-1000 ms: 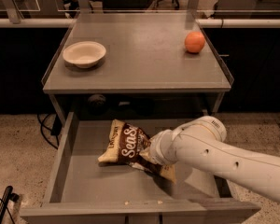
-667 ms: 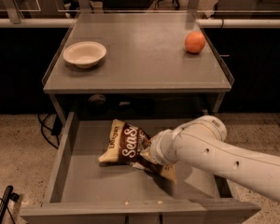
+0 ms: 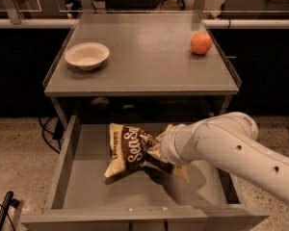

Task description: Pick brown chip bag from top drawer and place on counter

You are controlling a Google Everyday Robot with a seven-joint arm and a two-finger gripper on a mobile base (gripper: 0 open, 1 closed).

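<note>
Since the frame a second ago, the chip bag [image 3: 127,148] has risen from where it lay and now stands more on edge; the arm [image 3: 221,143] has shifted a little to the right with it. Note the present position of the gripper [image 3: 154,151]: it sits at the end of the white arm, inside the open drawer [image 3: 62,165], just right of the drawer's middle, pressed into the right half of the bag. Treat the gripper as clamped on the bag; the foil bunches and creases where the two meet, and the bag hangs tilted, its upper left corner high and its lower left corner pointing down toward the drawer bottom. A dark shadow lies on the drawer bottom beneath the bag; the bag appears to be clear of the bottom, though you cannot confirm this from this angle. A cream-yellow edge of the bag shows below the wrist on the right; the white lettering faces the camera. The drawer is pulled out toward you, below the counter [image 3: 144,66]; its left wall and front lip are in view. The counter stands above and behind the drawer. On it, a shallow white bowl [image 3: 86,55] rests near the left rim and an orange [image 3: 201,43] rests near the right rim, well apart from each other; both are clear of the arm.
</note>
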